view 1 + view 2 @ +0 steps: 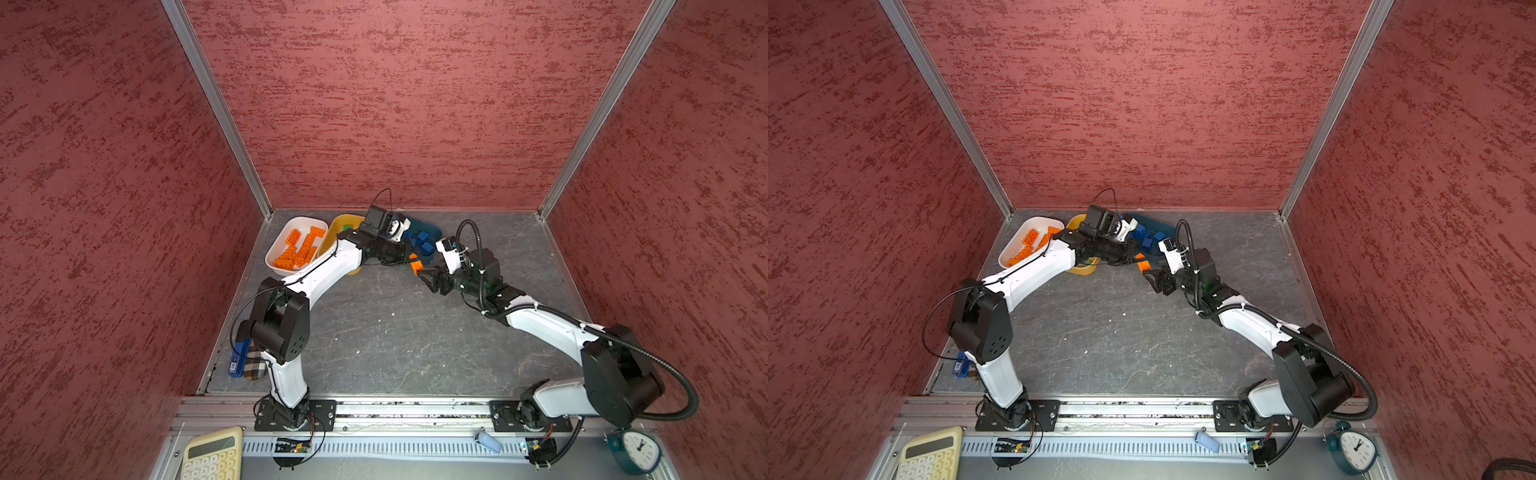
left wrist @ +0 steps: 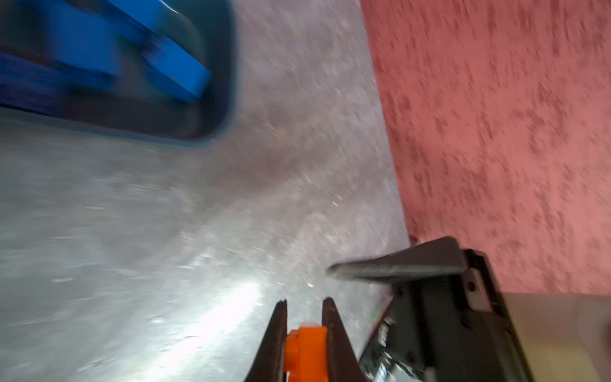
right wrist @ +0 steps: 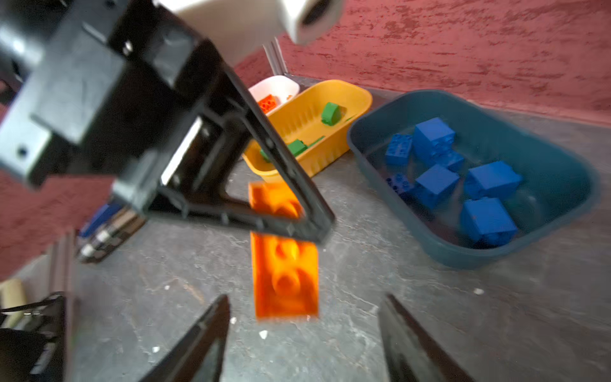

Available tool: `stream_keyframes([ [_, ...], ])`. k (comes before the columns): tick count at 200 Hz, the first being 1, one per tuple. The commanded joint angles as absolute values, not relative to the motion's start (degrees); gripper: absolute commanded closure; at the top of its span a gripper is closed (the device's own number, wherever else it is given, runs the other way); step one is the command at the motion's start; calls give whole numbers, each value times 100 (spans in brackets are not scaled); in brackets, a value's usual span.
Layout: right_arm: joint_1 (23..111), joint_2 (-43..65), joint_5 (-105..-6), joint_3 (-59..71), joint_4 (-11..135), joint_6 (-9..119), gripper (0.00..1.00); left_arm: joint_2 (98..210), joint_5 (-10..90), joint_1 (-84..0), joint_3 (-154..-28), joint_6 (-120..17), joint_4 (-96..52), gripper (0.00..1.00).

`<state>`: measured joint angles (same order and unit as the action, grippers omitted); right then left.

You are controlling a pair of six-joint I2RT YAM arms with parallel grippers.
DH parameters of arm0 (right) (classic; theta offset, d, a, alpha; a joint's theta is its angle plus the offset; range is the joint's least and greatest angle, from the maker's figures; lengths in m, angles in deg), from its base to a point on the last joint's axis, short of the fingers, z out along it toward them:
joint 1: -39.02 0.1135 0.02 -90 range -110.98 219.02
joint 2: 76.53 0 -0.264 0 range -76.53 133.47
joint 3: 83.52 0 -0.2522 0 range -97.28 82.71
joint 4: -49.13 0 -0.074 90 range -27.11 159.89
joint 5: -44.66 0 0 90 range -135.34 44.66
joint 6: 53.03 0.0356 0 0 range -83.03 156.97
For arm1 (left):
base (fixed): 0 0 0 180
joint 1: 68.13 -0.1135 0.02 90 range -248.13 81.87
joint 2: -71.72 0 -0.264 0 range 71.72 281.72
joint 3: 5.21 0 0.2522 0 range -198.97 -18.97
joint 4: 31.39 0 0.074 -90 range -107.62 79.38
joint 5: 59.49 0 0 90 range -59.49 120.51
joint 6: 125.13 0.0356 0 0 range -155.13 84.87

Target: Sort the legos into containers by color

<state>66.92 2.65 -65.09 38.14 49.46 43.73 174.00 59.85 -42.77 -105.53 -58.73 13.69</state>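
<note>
**Onlooker:** Mid-air above the grey tabletop, the left gripper is clamped on one end of a flat orange studded plastic brick, just in front of the dark teal plastic tub of chunky blue bricks.

**Companion:** And the right gripper?

**Onlooker:** Jaws spread wide, holding nothing, set on either side of the brick's free end. As far as I can tell, it isn't touching.

**Companion:** Will the brick be awkward to handle?

**Onlooker:** It looks light and rigid, with glossy faces that could slip. Pinched at one end, it may pivot. A hold across the narrow long edges, nearer the middle, looks steadier.

**Companion:** Where does it belong?

**Onlooker:** In the white plastic tub in the far corner, where the other orange bricks lie. The mustard yellow plastic tub of green bricks stands between, with the left arm stretched over it.

**Companion:** Is it tight back there?

**Onlooker:** It is. The rims stand side by side and the red textured walls are close behind. There is more open room toward the near side of the tabletop.
</note>
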Motion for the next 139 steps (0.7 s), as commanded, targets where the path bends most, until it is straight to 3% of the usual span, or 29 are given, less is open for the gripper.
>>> stream_keyframes([
  [1, 6561, -347, -5115, 3835, 5556, 4075, 9, 16830, 4422, -5452, -10275, -5634, 1679, 100],
  [8, 6418, -583, -4574, 4059, 5495, 4118, 1, 16725, 4087, -5854, -10118, -5701, 1590, 100],
  [37, 5426, -1490, -2941, 5150, 4879, 4662, 1, 16667, 3487, -7386, -9631, -5877, 704, 100],
  [60, 4796, -1631, -1851, 5585, 4685, 4802, 1, 17211, 3509, -7961, -10020, -5869, 514, 99],
  [67, 4650, -1575, -1651, 5693, 4580, 4824, 1, 17427, 3555, -8042, -10167, -5847, 529, 82],
  [73, 4536, -1499, -1495, 5786, 4455, 4847, 1, 17572, 3646, -8094, -10291, -5822, 546, 50],
  [77, 4456, -1431, -1416, 5847, 4361, 4871, 1, 17672, 3709, -8125, -10359, -5801, 563, 34],
  [83, 4345, -1312, -1316, 5926, 4203, 4916, 1, 17763, 3774, -8161, -10425, -5806, 570, 18],
  [90, 4209, -1147, -1270, 6007, 4003, 4939, 1, 17793, 3829, -8198, -10432, -5822, 564, 8],
  [97, 4081, -940, -1287, 6066, 3774, 4921, 1, 17718, 3888, -8219, -10333, -5823, 495, 0],
  [119, 3859, -234, -1413, 6080, 3107, 4683, 1, 16900, 3856, -8287, -9363, -5719, -149, 1],
  [139, 3729, 126, -2094, 6082, 2203, 4171, 1, 15864, 3701, -8303, -7985, -5585, -834, 1],
])
